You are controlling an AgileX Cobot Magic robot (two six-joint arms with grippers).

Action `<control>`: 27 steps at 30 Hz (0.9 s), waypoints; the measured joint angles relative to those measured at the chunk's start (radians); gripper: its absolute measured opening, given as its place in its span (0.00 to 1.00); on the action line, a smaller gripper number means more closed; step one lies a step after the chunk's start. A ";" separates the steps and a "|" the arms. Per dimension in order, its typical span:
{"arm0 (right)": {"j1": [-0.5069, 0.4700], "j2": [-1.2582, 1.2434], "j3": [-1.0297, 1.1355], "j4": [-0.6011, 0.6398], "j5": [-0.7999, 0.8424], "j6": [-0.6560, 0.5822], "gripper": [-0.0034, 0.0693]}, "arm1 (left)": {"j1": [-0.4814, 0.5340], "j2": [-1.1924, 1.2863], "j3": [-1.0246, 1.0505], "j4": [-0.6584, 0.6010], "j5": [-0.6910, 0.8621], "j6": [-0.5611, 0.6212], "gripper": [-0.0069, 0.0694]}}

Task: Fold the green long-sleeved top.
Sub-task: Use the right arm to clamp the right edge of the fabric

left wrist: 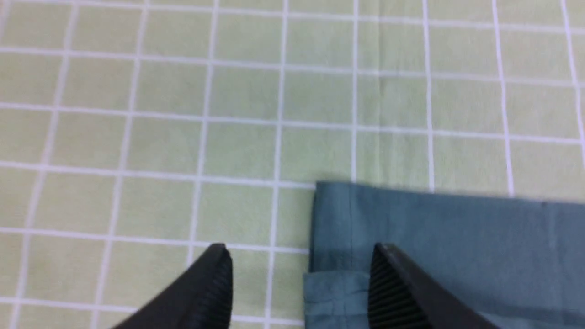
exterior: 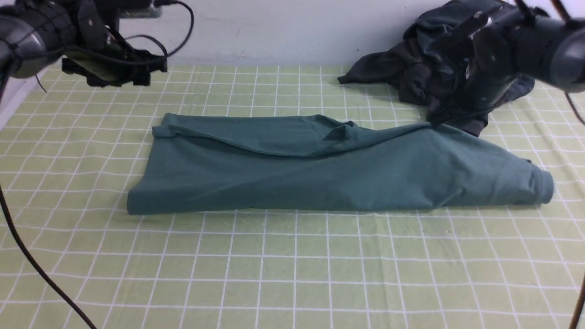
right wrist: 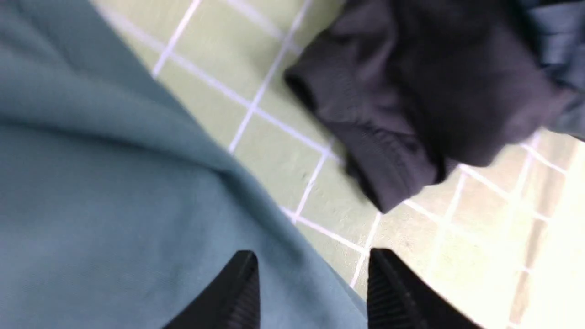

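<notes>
The green long-sleeved top lies across the middle of the table, folded into a long band, with a rumpled ridge along its back edge. My left gripper hangs open above the top's left back corner. A folded cuff shows between its fingers, with nothing gripped. My right gripper is open too. It hovers over the top's right back edge, and the cloth lies loose under its fingers. In the front view it sits well above that edge.
A heap of dark charcoal and slate-grey garments lies at the back right, and one dark cuff lies close to the top's edge. The green checked tablecloth covers the table. A white wall runs behind, and a black cable hangs at the left.
</notes>
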 joint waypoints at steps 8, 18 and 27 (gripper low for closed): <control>0.107 0.062 -0.043 0.578 -0.001 -0.494 0.04 | -0.068 -0.260 0.070 0.003 0.122 0.077 0.41; 0.134 0.348 -0.206 0.701 -0.235 -0.747 0.03 | -0.093 -0.615 0.478 0.042 0.085 0.095 0.22; 0.054 0.435 -0.436 0.524 -0.400 -0.230 0.09 | -0.092 -0.940 0.765 0.088 0.107 0.085 0.21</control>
